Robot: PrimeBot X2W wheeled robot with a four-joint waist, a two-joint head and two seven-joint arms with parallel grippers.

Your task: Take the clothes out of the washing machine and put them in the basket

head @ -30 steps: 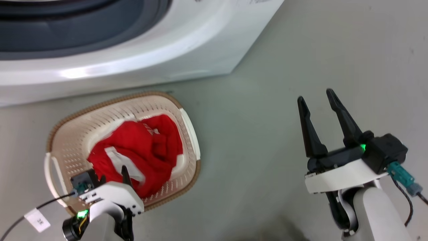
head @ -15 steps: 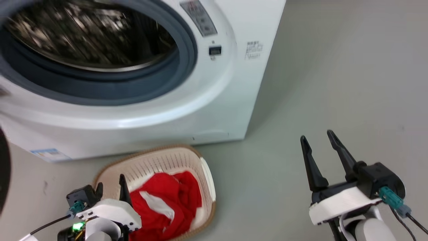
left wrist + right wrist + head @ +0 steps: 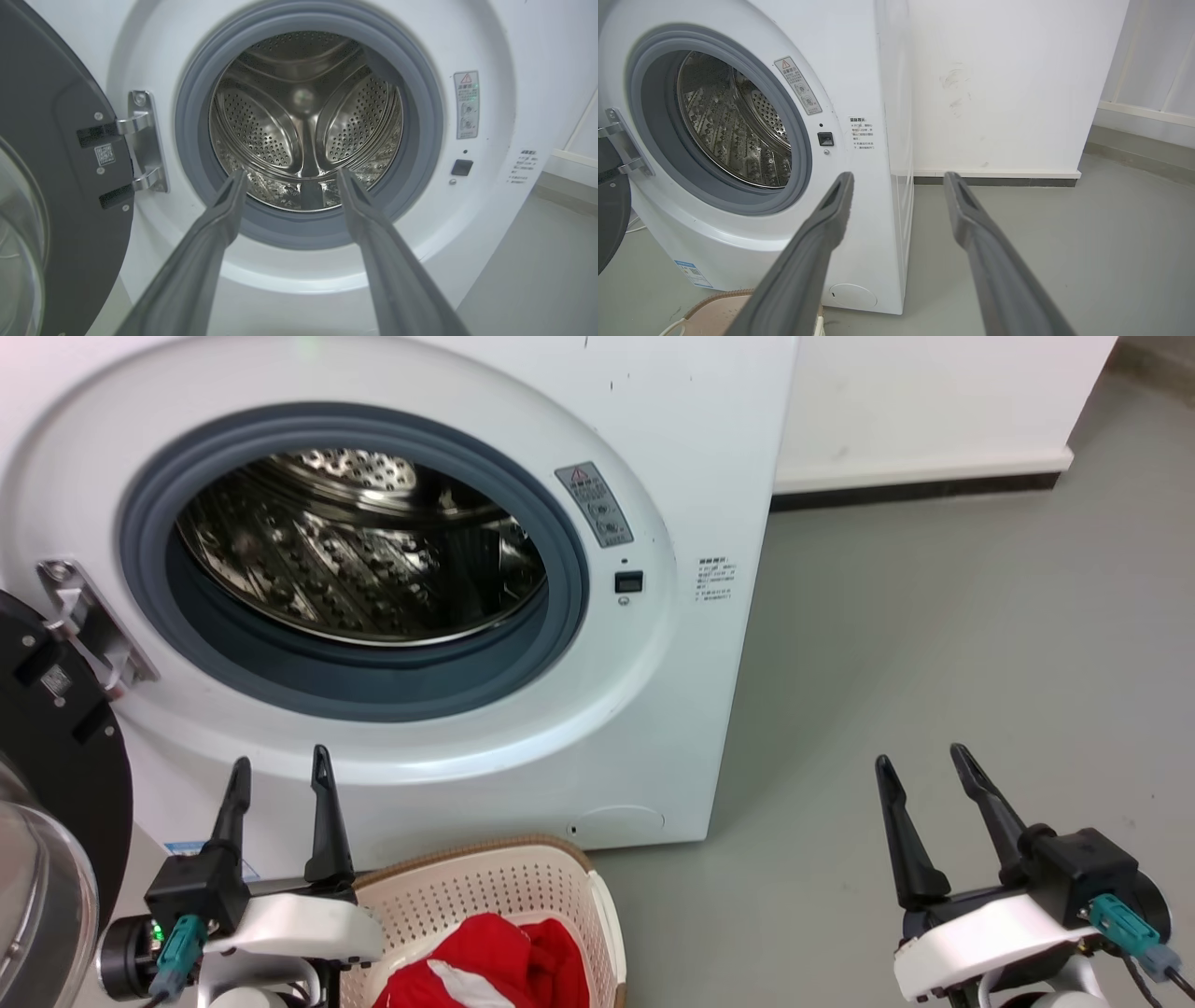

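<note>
Grey floor (image 3: 934,616) carries everything, with a white wall (image 3: 934,401) behind. Left fingers (image 3: 324,821) stand spread and empty, pointing up before the washing machine (image 3: 691,448), just beside the basket (image 3: 485,854). Right fingers (image 3: 904,840) are likewise parted, holding nothing, over bare floor well to the machine's right. The red clothes (image 3: 495,961) lie in the basket, which sits close against the machine's front. Its steel drum (image 3: 355,569) gleams; the black-framed door (image 3: 56,747) hangs open at the left.
</note>
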